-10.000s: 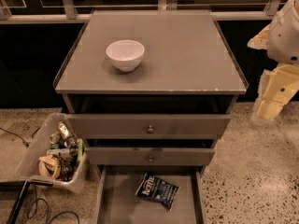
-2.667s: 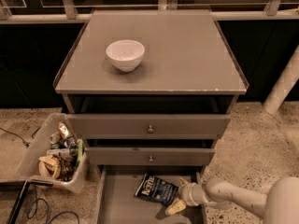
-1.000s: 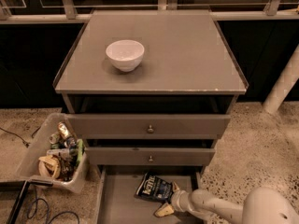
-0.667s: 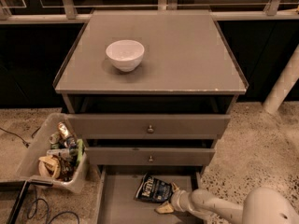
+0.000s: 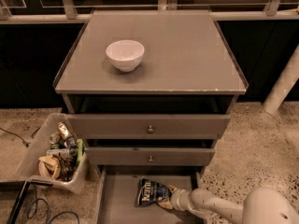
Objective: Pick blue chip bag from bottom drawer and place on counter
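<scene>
The blue chip bag point(image 5: 150, 192) lies on the flat grey floor of the open bottom drawer point(image 5: 119, 204), right of its middle, with white "Kettle" lettering showing. My gripper point(image 5: 169, 197) reaches in from the lower right at the end of a cream arm point(image 5: 224, 209) and sits against the bag's right edge. The counter point(image 5: 187, 55) is the broad grey top of the cabinet above, with a chipped front edge.
A white bowl point(image 5: 124, 54) stands on the counter's left half. Two upper drawers with round knobs point(image 5: 150, 129) stick out slightly. A clear plastic bin point(image 5: 56, 154) of cans and wrappers sits on the floor at left, with black cables point(image 5: 32, 206) beside it.
The gripper has moved down into the bottom drawer to the bag's right edge. In the last second it has barely moved, and the bag has shifted and turned slightly.
</scene>
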You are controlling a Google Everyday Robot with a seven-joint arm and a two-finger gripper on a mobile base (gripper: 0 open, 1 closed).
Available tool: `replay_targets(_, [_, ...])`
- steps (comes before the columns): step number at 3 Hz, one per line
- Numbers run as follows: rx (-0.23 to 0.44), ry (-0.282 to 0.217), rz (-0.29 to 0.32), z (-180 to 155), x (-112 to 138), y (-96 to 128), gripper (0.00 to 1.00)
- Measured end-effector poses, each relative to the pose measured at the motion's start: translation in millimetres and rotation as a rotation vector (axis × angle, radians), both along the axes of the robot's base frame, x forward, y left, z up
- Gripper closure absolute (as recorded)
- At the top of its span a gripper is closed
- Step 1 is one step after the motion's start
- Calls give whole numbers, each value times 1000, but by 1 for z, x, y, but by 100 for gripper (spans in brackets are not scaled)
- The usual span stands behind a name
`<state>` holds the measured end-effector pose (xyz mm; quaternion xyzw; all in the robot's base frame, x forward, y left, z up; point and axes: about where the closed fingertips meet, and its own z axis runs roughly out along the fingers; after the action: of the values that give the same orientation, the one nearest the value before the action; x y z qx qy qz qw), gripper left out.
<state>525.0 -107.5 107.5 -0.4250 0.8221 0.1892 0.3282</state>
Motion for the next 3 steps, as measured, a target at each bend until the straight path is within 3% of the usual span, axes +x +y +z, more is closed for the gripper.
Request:
replay_targets(1, [0, 0, 0, 0, 0, 0, 89])
replay_targets(2, [0, 0, 0, 3, 0, 0, 100])
replay_targets(3, [20, -9, -12, 15, -6, -12, 100])
